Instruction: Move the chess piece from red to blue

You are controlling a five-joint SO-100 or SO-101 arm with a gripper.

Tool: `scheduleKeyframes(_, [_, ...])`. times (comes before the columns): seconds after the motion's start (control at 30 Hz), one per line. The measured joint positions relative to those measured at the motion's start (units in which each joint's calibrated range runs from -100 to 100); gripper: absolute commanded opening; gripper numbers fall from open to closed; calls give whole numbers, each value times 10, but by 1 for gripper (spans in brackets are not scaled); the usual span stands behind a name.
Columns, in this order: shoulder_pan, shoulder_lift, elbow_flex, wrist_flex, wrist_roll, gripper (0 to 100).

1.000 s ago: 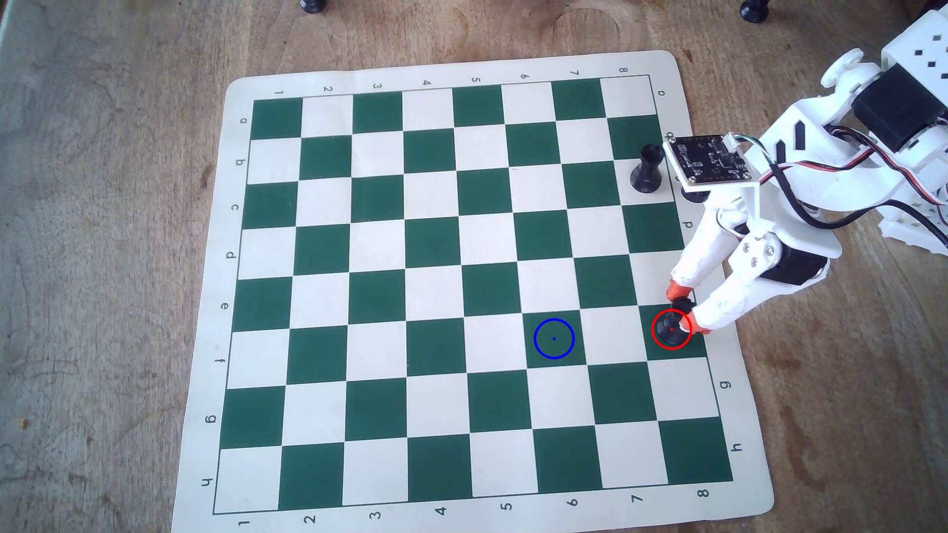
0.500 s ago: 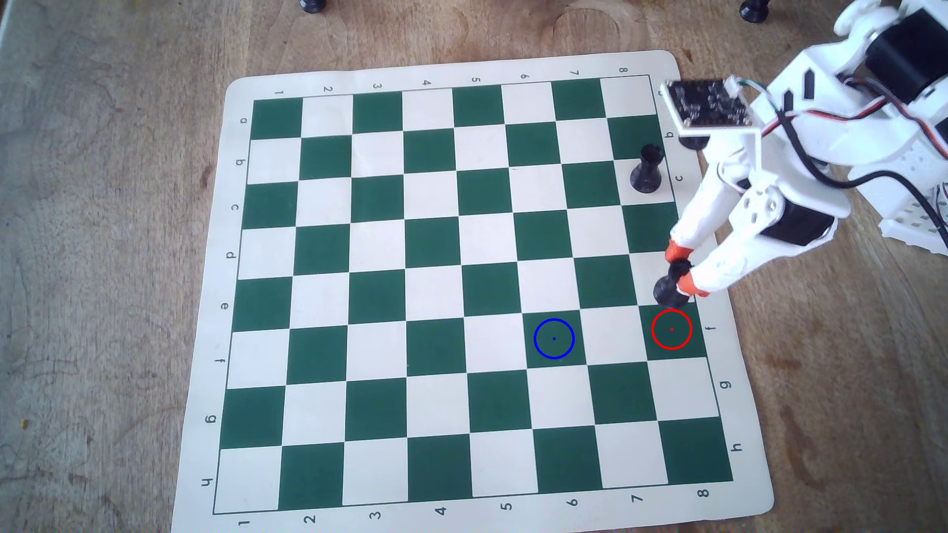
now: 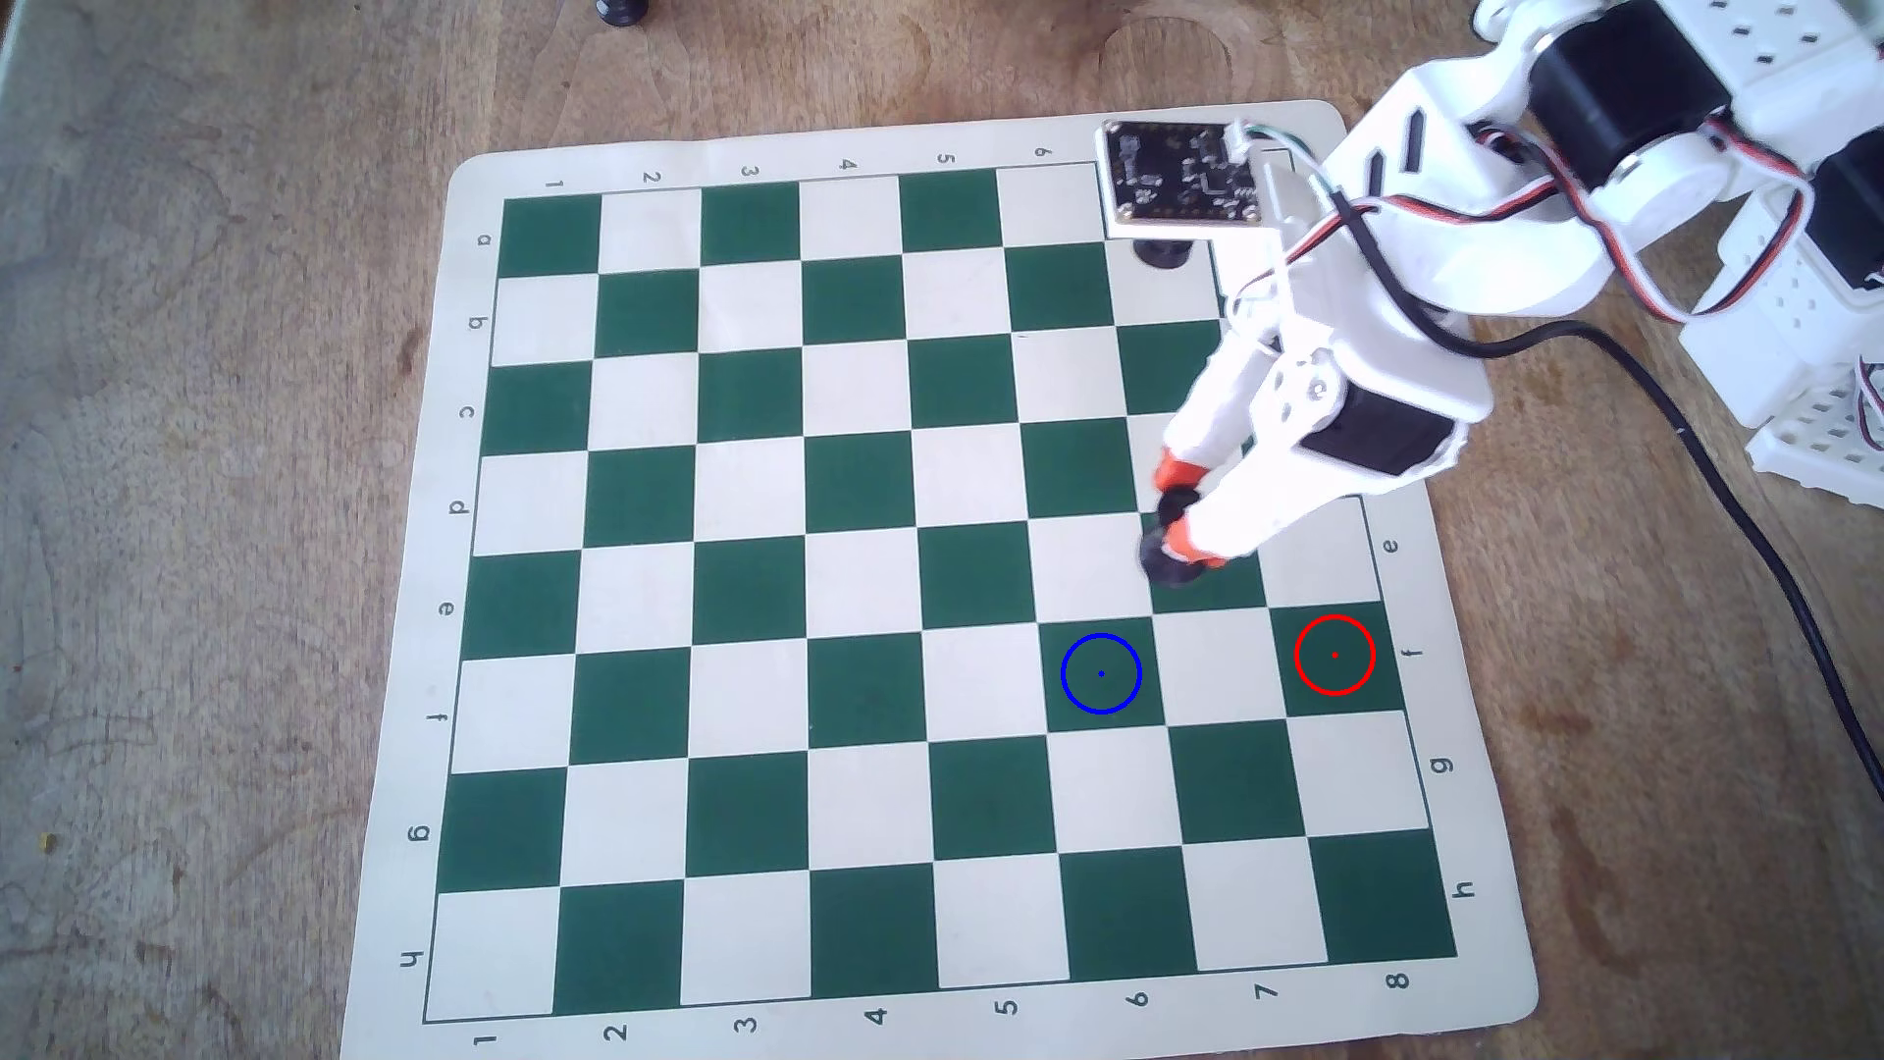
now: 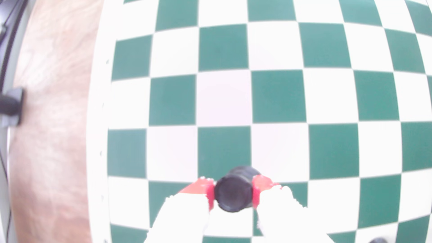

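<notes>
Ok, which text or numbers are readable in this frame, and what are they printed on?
"1" to "6" on the chessboard mat's top border.
"1" to "8" on its bottom border.
"a" to "h" on its left border.
"e" to "h" on its right border.
Circuit board markings: too small.
Wrist view: none legible.

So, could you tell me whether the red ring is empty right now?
Empty: the red ring encloses only bare green square; the gripper holds the chess piece elsewhere.
</notes>
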Motion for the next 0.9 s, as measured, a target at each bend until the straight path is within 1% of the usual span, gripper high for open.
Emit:
scheduleKeyframes(0.2, [-1,81,-59,-16,0,0])
scheduleKeyframes(0.5, [-17,160,-74,-33,12,0])
scheduleKeyframes(0.9, [-21,180,-106,-41,12,0])
